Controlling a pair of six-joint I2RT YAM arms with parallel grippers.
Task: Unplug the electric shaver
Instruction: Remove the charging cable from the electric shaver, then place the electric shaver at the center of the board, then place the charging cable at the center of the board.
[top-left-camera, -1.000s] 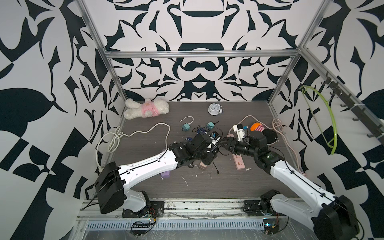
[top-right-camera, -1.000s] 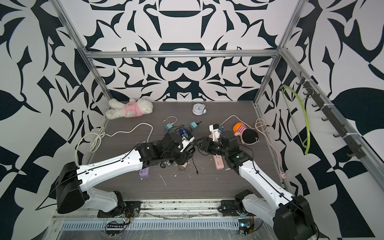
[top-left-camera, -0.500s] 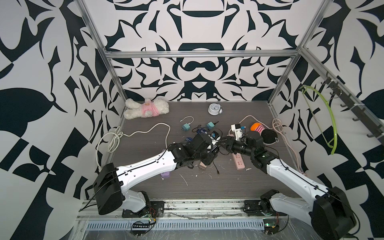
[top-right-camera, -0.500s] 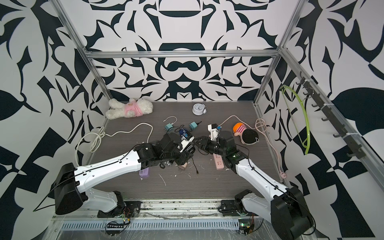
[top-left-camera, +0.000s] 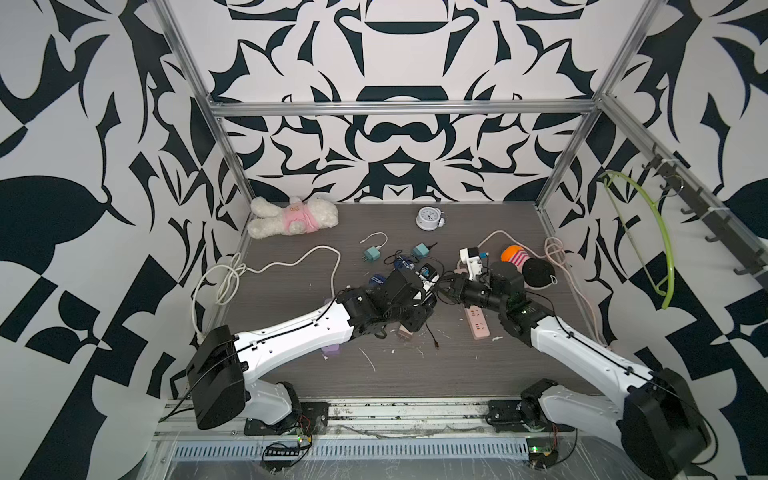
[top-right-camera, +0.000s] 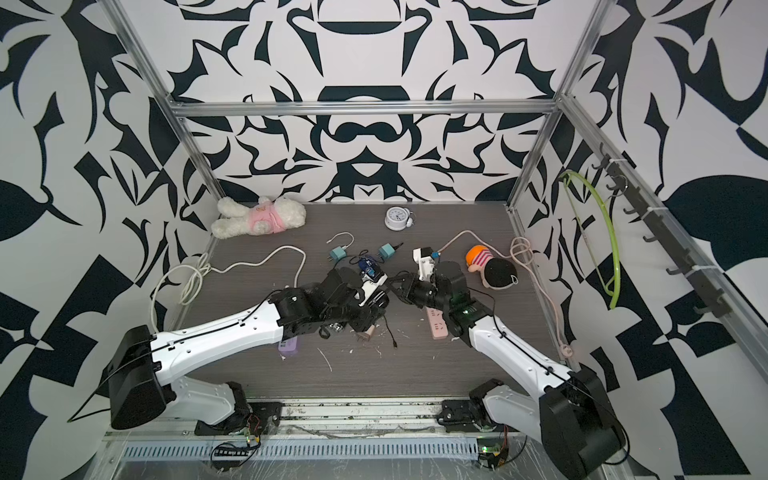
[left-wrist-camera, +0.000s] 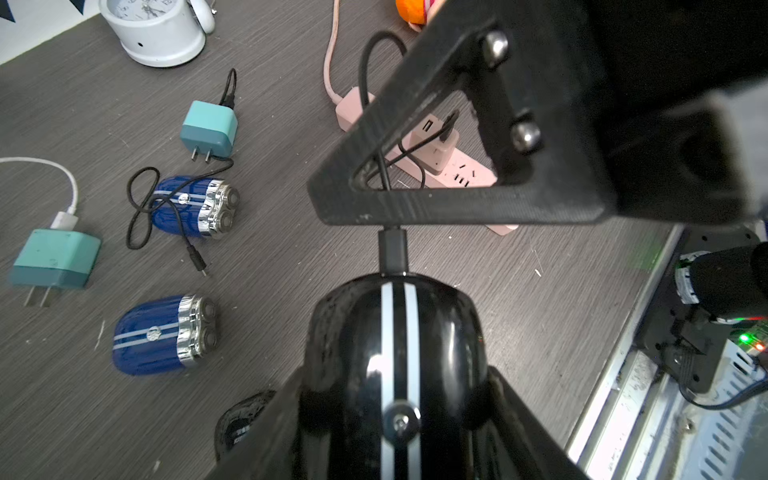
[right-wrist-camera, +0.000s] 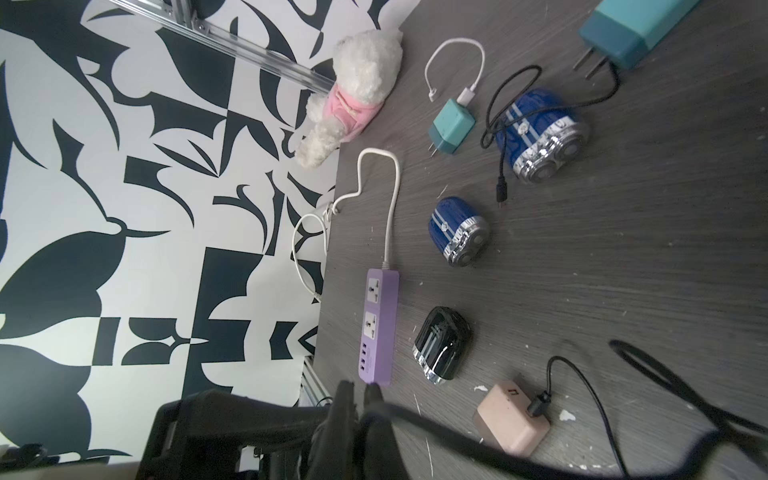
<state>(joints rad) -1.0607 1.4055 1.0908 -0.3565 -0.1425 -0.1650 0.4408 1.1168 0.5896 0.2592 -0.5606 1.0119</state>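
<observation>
In both top views, left arm (top-left-camera: 291, 336) & right arm (top-left-camera: 573, 345) were met tip to tip over mid-tabletop (top-left-camera: 415, 382), grip detail hidden. In left wrist view, black shaver (left-wrist-camera: 399, 353) was clamped in left fingers (left-wrist-camera: 519, 449) w/ plug (left-wrist-camera: 392, 251) seated in its end, so not yet unplugged. In right wrist view, right fingers (right-wrist-camera: 345, 403) were pinched together on the cable (right-wrist-camera: 457, 436); only the pull-out was judged left.
</observation>
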